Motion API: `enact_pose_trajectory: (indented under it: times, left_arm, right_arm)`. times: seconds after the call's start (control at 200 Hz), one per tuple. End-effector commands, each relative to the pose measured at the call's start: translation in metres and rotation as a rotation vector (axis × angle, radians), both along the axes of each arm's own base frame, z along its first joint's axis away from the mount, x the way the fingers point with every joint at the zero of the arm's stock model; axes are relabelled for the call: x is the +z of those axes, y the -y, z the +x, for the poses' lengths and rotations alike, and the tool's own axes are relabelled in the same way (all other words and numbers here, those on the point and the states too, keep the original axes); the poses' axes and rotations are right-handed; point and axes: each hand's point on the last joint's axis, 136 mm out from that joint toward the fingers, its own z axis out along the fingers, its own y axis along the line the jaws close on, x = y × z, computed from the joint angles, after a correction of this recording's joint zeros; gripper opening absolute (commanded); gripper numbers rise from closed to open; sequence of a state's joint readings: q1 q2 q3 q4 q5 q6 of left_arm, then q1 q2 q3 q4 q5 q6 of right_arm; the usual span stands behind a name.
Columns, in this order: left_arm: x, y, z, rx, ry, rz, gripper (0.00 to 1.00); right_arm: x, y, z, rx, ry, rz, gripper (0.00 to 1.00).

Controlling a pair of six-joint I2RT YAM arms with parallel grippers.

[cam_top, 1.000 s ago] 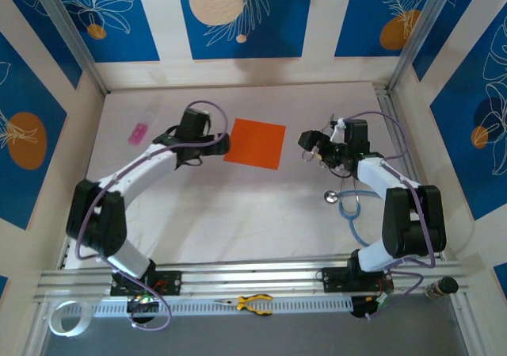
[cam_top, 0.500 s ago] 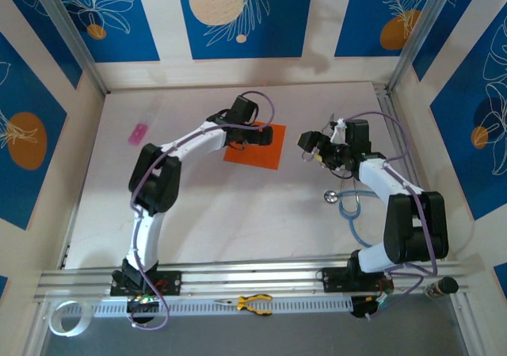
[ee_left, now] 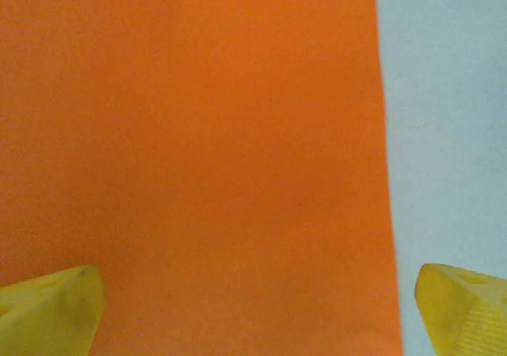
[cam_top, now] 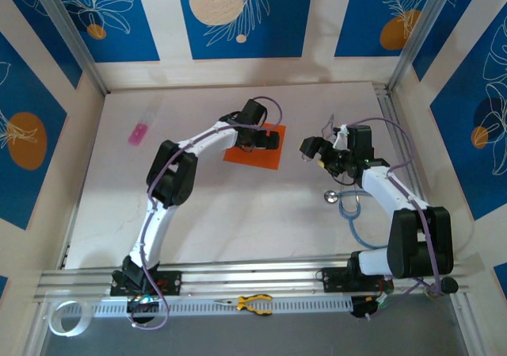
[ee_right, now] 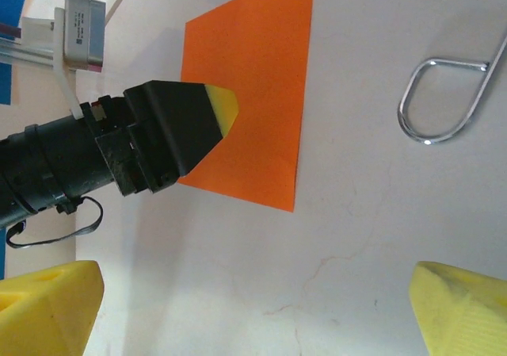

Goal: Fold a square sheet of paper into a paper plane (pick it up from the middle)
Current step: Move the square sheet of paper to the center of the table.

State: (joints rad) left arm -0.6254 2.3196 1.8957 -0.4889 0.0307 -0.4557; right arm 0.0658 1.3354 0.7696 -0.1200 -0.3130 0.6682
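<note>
Top view: the sheet (cam_top: 240, 155) lies flat on the table (cam_top: 238, 213), toward the far side. The left gripper (cam_top: 268, 140) hangs over it with jaws spread wide and holds nothing. The right gripper (cam_top: 309, 147) waits just beside the sheet's right edge, equally wide and empty.

Left wrist: orange paper lies under the camera. One yellow finger (ee_left: 51, 308) is over paper, the other just past its edge.

Right wrist: the left gripper's tip sits above the sheet; contact cannot be told.

The paper looks thin, light, limp and easily creased, and it will likely slide. It is probably best pinched up at the middle.
</note>
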Motion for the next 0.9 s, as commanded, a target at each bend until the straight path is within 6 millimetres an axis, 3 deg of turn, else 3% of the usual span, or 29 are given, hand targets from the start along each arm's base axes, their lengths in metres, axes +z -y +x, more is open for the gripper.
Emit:
enact_pose_trajectory:
  times: [0.0,0.485,0.65,0.895]
  left_arm:
    - [-0.014,0.005,-0.013,-0.015,-0.07,0.004,1.0]
    - [-0.031,-0.028,-0.054,0.023,-0.186,0.084,1.0]
    - [-0.03,-0.049,-0.081,0.111,-0.227,0.087,1.0]
    - [-0.025,-0.088,-0.141,0.295,-0.251,0.091,1.0]
  right_arm:
    - [0.0,-0.001,-0.012,-0.007,-0.024,0.002,0.99]
    - [0.003,-0.003,-0.025,-0.007,-0.033,-0.022,0.99]
    - [0.005,-0.005,-0.033,-0.006,-0.029,-0.022,0.99]
    - [0.006,-0.016,-0.045,0.028,-0.024,-0.031,0.99]
